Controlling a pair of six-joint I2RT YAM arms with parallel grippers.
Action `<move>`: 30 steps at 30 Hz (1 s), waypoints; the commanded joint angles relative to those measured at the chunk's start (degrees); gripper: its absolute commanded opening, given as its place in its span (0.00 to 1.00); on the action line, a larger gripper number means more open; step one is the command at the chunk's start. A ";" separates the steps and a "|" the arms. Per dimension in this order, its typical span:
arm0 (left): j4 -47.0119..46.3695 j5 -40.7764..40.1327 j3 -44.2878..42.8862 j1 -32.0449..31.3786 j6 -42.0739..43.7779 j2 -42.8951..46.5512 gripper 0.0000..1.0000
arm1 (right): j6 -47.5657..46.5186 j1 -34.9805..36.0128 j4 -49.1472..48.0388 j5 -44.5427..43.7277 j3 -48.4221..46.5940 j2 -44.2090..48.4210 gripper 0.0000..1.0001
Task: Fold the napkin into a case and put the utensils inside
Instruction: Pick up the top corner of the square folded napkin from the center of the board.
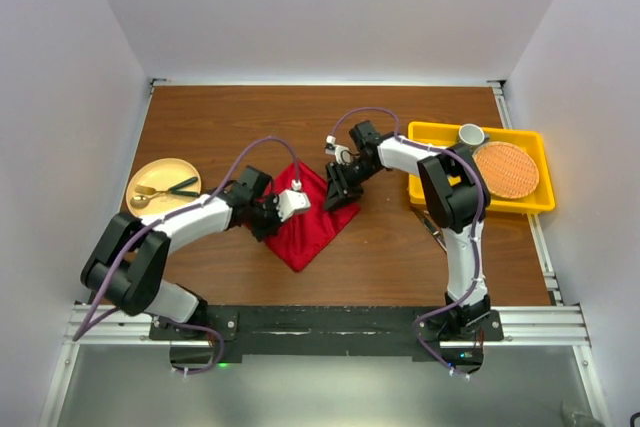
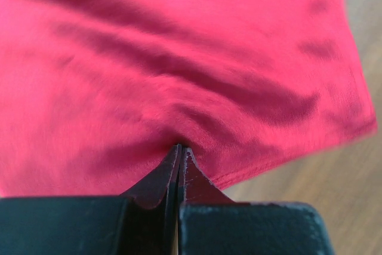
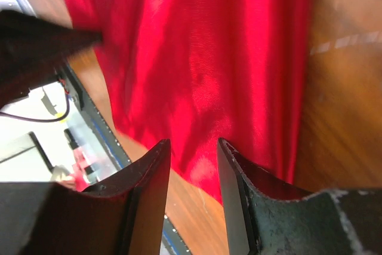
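Note:
The deep-red napkin (image 1: 312, 229) lies loosely spread on the wooden table, not folded into a case. It fills the left wrist view (image 2: 179, 58) and the right wrist view (image 3: 203, 52). My left gripper (image 1: 271, 218) (image 2: 181, 148) is shut on the napkin's left edge, and the cloth puckers at its tips. My right gripper (image 1: 336, 195) (image 3: 193, 146) is part shut at the napkin's right corner, with the cloth between its fingers. The utensils (image 1: 165, 190) lie on a round yellow plate (image 1: 150, 172) at the left, a gold spoon among them.
A yellow plastic tray (image 1: 435, 133) stands at the right. It holds a white cup (image 1: 471, 134) and a round orange woven mat (image 1: 505, 169). White walls close in the table on three sides. The arms' metal base rail (image 1: 320, 325) runs along the near edge.

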State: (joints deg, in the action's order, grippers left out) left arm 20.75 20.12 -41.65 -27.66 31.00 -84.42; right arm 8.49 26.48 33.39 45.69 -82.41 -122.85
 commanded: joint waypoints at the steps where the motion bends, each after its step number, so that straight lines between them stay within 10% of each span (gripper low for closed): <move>1: 1.48 -2.36 2.01 -5.64 -3.06 4.35 0.00 | -5.85 2.08 2.82 -4.56 -5.12 -2.74 0.42; 4: 2.62 -2.02 0.18 -6.97 -3.93 6.37 0.00 | -8.14 2.79 5.45 -3.77 -6.62 -3.19 0.41; 11: 4.03 5.70 -0.45 -7.06 3.97 16.91 0.38 | -11.04 2.79 8.63 -3.59 -4.87 0.76 0.41; 30: -1.49 -1.75 9.83 -30.87 14.08 18.33 0.36 | -8.84 2.79 5.46 -4.82 0.41 2.88 0.42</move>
State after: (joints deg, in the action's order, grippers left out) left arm 23.09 20.88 -33.58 -55.27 41.01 -66.04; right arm 0.01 29.19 39.81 42.59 -82.24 -120.95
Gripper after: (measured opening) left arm 0.358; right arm 0.416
